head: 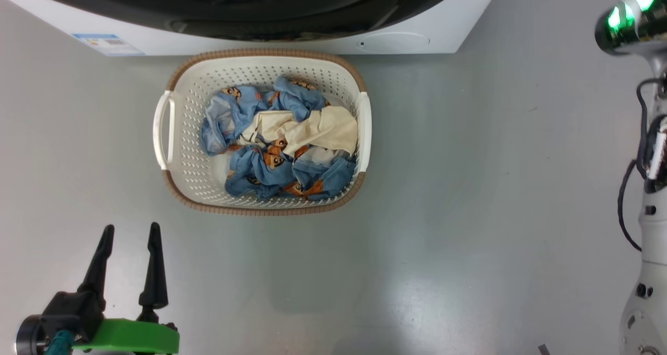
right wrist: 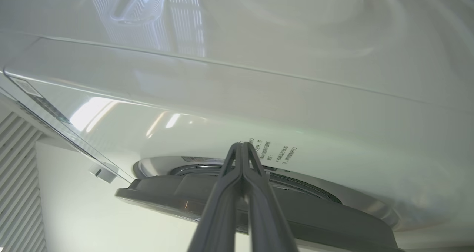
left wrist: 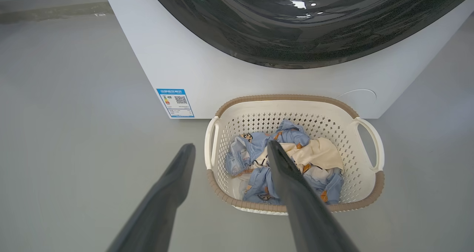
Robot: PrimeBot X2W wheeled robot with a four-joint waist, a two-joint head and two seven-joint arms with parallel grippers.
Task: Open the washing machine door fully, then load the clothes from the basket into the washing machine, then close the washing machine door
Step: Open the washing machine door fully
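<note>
The basket (head: 193,151) sat on the grey floor (head: 469,214) at the centre of the head view, its far rim just beside the washer (head: 406,42) along the top edge, the clothes (head: 281,146) heaped toward its right half. The black door (head: 250,5) filled the top of the frame; whether it was latched or barely ajar could not be told. The left jaws stood spread at the lower left, over the floor and well apart from the basket. In the right wrist view the right jaws were pressed together, empty, tips aimed at the door's grey rim at lower centre; contact was unclear. The likeliest trouble lay in the door's swing: with the basket so near the washer's front, a door opened fully might skim its rim, or catch it and shove it aside. Closed tips might also slip off the glossy rim instead of hooking it, leaving the door half open. Later, loose cloth could trail out of the opening and foul the closing door.
</note>
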